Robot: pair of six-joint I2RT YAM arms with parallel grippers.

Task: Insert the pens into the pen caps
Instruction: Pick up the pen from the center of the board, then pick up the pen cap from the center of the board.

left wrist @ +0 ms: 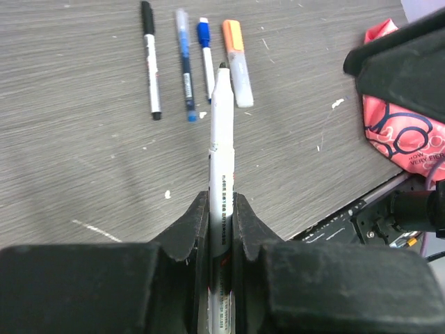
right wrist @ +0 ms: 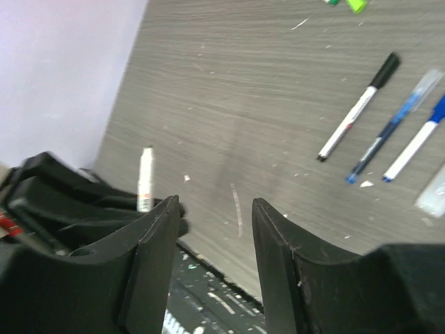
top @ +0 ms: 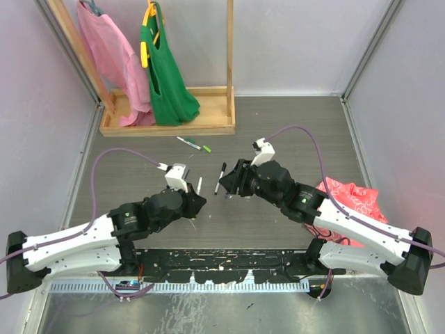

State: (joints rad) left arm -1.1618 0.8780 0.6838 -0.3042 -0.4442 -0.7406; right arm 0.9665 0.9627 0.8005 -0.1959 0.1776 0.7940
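The left gripper (left wrist: pixel 221 209) was clamped shut on a white pen (left wrist: pixel 222 132). The rear part of this pen was hidden between the black jaws. Its small dark tip pointed forward, away from the hand, and it was perhaps without a cap, though this was hard to make out. Beyond the tip, four more pens lay side by side on the table (left wrist: pixel 83 160): a black-capped pen (left wrist: pixel 149 59), a clear-capped blue pen (left wrist: pixel 185 66), a blue-capped pen (left wrist: pixel 206 52) and an orange marker (left wrist: pixel 237 66).

The right gripper (right wrist: pixel 212 209) stood partly open, with nothing between its jaws. Its view was blurred. The white pen showed just left of its left jaw, the lower end hidden behind the other arm. The row of pens lay ahead and to the right of this hand. Green ends (right wrist: pixel 356 4) were cut off at the top edge.
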